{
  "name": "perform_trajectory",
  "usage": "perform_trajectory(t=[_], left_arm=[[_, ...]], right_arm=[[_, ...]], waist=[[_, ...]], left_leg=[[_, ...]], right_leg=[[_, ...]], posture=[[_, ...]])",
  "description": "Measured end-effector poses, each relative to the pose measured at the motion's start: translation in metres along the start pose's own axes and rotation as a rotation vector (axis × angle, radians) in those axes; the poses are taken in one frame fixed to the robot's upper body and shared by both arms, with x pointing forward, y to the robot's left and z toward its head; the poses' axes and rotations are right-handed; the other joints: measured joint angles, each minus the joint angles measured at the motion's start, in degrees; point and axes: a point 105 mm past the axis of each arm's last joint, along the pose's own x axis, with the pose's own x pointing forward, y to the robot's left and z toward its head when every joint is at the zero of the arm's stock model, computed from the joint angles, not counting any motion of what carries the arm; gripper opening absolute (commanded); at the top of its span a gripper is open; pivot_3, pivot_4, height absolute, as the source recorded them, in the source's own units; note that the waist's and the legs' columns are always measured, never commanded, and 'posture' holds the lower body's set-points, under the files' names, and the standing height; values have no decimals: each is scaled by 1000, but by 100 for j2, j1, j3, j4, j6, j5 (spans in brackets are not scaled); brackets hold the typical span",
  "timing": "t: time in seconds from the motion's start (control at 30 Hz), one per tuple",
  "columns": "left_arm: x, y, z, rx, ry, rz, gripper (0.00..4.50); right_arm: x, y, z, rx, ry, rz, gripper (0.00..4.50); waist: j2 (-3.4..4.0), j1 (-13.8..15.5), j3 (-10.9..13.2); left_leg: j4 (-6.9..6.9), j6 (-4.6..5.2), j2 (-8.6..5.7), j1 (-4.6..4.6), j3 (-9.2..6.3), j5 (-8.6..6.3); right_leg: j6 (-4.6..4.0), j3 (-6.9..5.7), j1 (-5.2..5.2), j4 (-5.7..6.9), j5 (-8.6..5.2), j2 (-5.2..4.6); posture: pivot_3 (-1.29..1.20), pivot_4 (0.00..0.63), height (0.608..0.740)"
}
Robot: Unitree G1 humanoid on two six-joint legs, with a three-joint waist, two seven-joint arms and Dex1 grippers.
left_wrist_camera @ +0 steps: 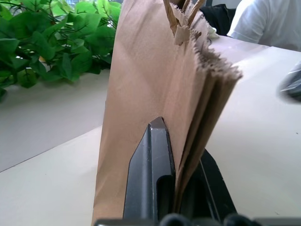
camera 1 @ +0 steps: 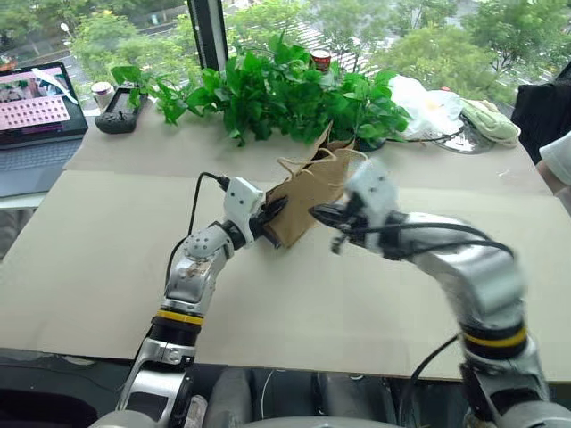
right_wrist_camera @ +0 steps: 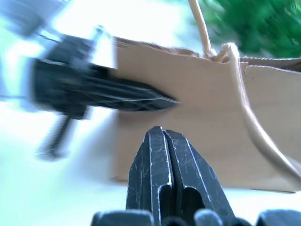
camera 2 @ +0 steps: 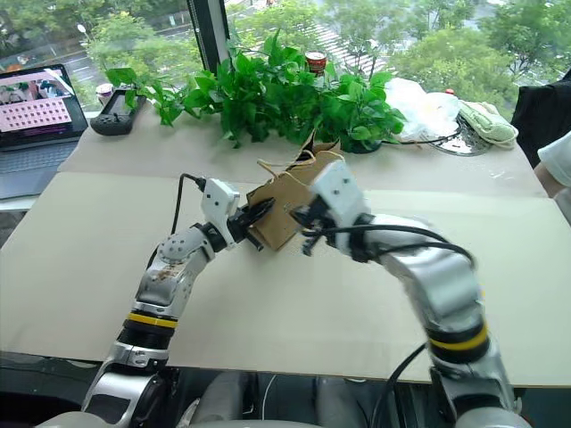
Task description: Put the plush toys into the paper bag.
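In your left eye view, the brown kraft paper bag with thin tan cord handles [camera 1: 306, 194] is held at a tilt over the middle of the beige table top [camera 1: 107, 259], just in front of the row of leafy green plants [camera 1: 277, 89]. Your left gripper [camera 1: 275, 210] reaches in from the left and grips the bag's left side edge. Your right gripper [camera 1: 321, 214] sits at the bag's right side, its black fingers pressed together with nothing between them. Further back you can see an open laptop [camera 1: 36, 116] at the far left, a crumpled white plastic bag [camera 1: 424, 109] and a pale green cloth [camera 1: 491, 120] at the far right. The plush toys cannot be made out here.

The right eye view gives you the same layout; a person's white sleeve [camera 2: 555, 159] shows at the right edge.

In your left wrist view, the gripper's two black fingers [left_wrist_camera: 153, 179] are clamped on the folded paper layers of the bag's side edge, one finger on each face.

In your right wrist view, your own fingers [right_wrist_camera: 164, 165] are fully closed and empty, close to the bag's broad face, while the left gripper [right_wrist_camera: 160, 100] lies against that same paper.
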Motion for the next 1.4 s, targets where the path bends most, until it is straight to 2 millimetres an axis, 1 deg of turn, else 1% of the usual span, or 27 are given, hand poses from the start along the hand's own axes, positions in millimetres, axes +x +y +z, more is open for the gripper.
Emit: perform_trajectory(t=[0.1,0.13,0.2,0.27,0.33,0.43,0.53,0.6,0.67,0.8,1.0,1.2,1.4], left_arm=[[-9,12,1,-8,5,-6,29],[-13,17,2,-8,7,-12,29],[-24,25,5,-25,9,-58,29],[-31,27,13,-33,2,-128,29],[-39,27,24,-29,-3,-217,29],[-59,33,44,-13,19,-361,29],[-75,34,66,20,43,-504,29],[-82,32,72,51,73,-584,29],[-87,29,70,75,101,-655,29],[-91,24,49,87,168,-760,29],[-79,11,33,173,145,-838,29],[-72,9,18,244,124,-849,29],[-61,9,11,220,100,-818,29]], right_arm=[[-34,-12,-13,24,55,26,0],[-40,-14,-13,33,58,38,0],[-50,-19,-7,49,24,65,0],[-54,-20,0,56,-11,89,0],[-56,-17,4,66,-34,128,0],[-58,-14,7,57,-39,167,0],[-60,-17,7,61,-41,171,0],[-61,-17,7,56,-39,180,0],[-62,-16,8,49,-29,197,0],[-66,-14,1,42,24,212,0],[-68,-14,-3,29,46,220,0],[-69,-17,-5,39,59,211,0],[-71,-19,-6,37,69,203,0]], waist=[[0,-24,1],[-1,-60,1],[-1,-127,1],[-1,-140,1],[0,-129,2],[2,-114,4],[4,-77,5],[5,-45,6],[6,-31,6],[5,-28,7],[5,-20,7],[5,-30,7],[5,-15,7]], left_leg=[[-3,0,2,11,1,0],[-5,0,3,14,0,0],[-8,0,3,25,-11,0],[-7,-1,3,24,-30,1],[-7,-1,1,23,-35,1],[-7,-1,0,16,-34,1],[-7,-1,-2,13,-30,1],[-6,-1,-3,12,-29,1],[-6,-1,-3,13,-28,1],[-5,-1,-2,9,-27,1],[-3,0,-2,6,-28,1],[-2,0,-2,7,-29,1],[3,0,-2,6,-30,1]], right_leg=[[0,1,2,1,0,3],[-1,2,2,2,0,5],[-6,9,2,7,2,19],[-7,6,3,8,3,28],[-7,5,5,6,3,29],[-7,5,0,2,3,27],[-6,5,-2,0,2,24],[-6,4,-1,0,1,23],[-7,4,0,0,1,23],[-10,4,-6,2,0,23],[-10,5,-7,3,0,23],[-10,6,-7,4,0,23],[-10,5,-4,5,0,23]], posture=[[0,150,713],[0,150,713],[0,150,713],[0,150,713],[0,150,713],[0,150,713],[0,150,713],[0,150,713],[0,150,713],[0,150,713],[0,150,713],[0,150,713],[0,150,713]])
